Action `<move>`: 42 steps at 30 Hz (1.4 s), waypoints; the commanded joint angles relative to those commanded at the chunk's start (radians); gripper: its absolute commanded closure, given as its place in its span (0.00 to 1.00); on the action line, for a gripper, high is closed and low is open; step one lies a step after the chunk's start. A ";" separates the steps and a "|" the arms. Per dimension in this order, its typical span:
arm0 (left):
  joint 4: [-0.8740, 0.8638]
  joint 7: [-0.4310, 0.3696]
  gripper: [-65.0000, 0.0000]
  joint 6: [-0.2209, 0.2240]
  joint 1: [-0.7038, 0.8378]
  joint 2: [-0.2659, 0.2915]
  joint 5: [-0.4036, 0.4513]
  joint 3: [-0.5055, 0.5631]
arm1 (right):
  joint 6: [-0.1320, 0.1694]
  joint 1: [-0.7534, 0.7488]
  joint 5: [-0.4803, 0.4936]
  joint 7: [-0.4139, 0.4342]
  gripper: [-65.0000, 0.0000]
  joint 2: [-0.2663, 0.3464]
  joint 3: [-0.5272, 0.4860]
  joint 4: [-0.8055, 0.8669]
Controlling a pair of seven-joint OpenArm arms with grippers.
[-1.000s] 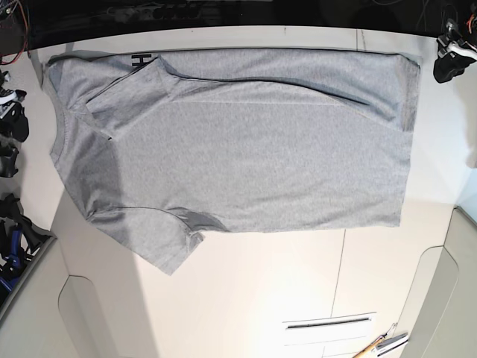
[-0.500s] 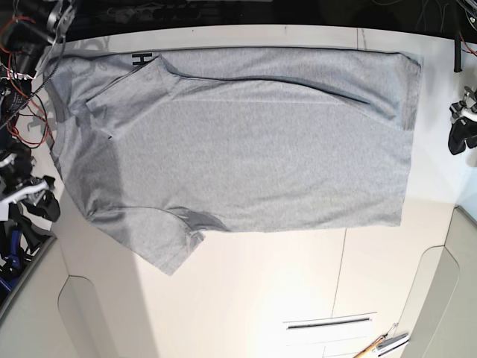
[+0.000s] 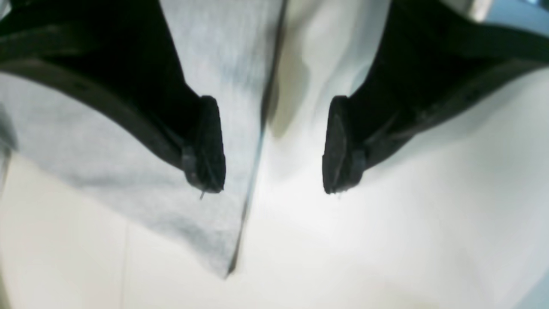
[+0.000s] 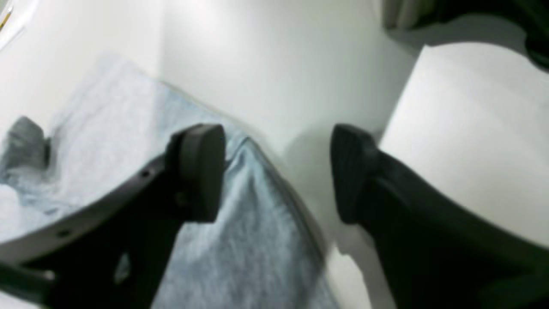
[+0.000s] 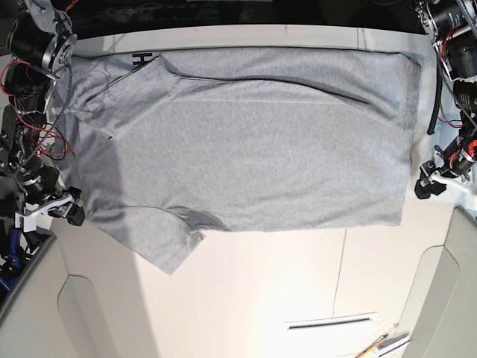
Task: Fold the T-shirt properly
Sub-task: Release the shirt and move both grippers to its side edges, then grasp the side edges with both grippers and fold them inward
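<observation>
Both arms are now dropping to the T-shirt (image 5: 253,142) spread flat on the table (image 5: 298,283): left gripper (image 3: 273,146) and right gripper (image 4: 276,171), jaws apart, are straddling opposite edges, readying the fold

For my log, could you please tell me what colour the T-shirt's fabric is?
Heather grey; the T-shirt shows best in the base view.

Both wrist views motion-blurred. T-shirt (image 5: 246,142) lettering mostly hidden under folded sleeve; only one black mark shows at far edge, unreadable. Left gripper (image 3: 274,146): upper parts of both fingers cut off by top edge. Right gripper (image 4: 279,171): finger bases cut off at bottom. Small objects (image 5: 384,344) on the table's near edge too small to identify.
</observation>
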 joint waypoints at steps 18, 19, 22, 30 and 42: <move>-0.134 -0.090 0.39 0.000 -0.112 0.060 0.069 0.144 | 0.001 -0.002 0.007 0.008 0.41 -0.001 -0.001 -0.039; -0.134 -0.093 0.39 0.000 -0.112 0.066 0.079 0.144 | 0.002 -0.002 0.007 0.008 0.41 -0.001 -0.001 -0.041; -0.134 -0.092 0.39 0.000 -0.111 0.078 0.096 0.144 | 0.006 -0.002 0.007 0.008 0.41 -0.001 -0.002 -0.064; -0.134 -0.092 0.39 0.000 -0.111 0.086 0.095 0.144 | 0.024 -0.002 0.012 0.008 0.41 -0.001 -0.006 -0.087; -0.134 -0.092 0.39 0.000 -0.112 0.087 0.093 0.144 | 0.024 -0.002 0.060 0.008 0.41 -0.013 -0.188 -0.087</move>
